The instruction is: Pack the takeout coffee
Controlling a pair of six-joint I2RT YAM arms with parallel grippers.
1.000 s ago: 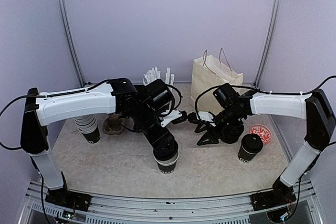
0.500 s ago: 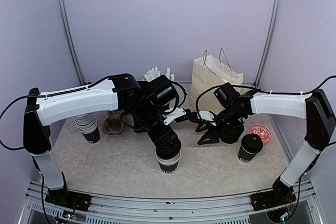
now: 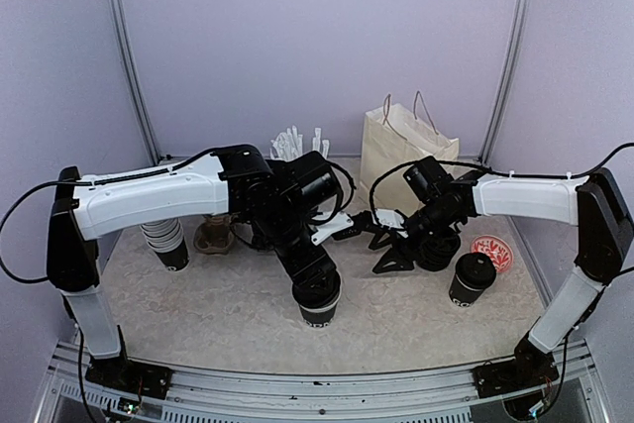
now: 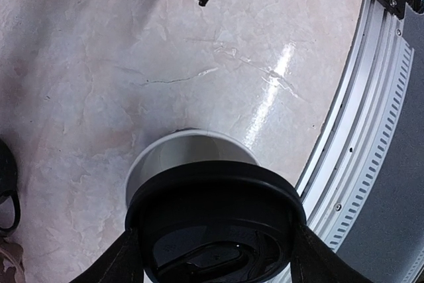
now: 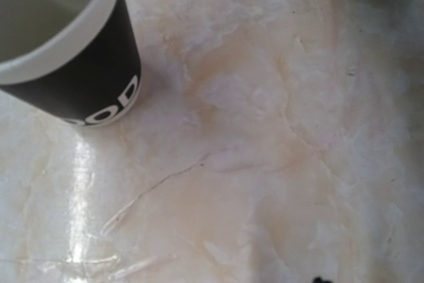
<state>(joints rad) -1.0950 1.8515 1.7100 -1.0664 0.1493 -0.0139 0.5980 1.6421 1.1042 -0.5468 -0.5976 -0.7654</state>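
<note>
Flanking open cup [image 3: 317,317]: cup stack [image 3: 168,240] left, lidded cup [image 3: 473,280] right; paper bag [image 3: 396,158] behind.

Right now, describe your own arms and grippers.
The left arm and right arm have white shells on long links, black joints and bases, with thin black cables looping alongside. The left gripper and right gripper are black, the right one's fingers tapering to points.

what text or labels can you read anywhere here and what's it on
"OOD", roughly: white letters near the base of the open black cup, the rest curving out of sight.
White lettering on the lidded cup: too small to read.
White pattern on the red disc: unreadable.
No text visible on the black lid or the paper bag.
</note>
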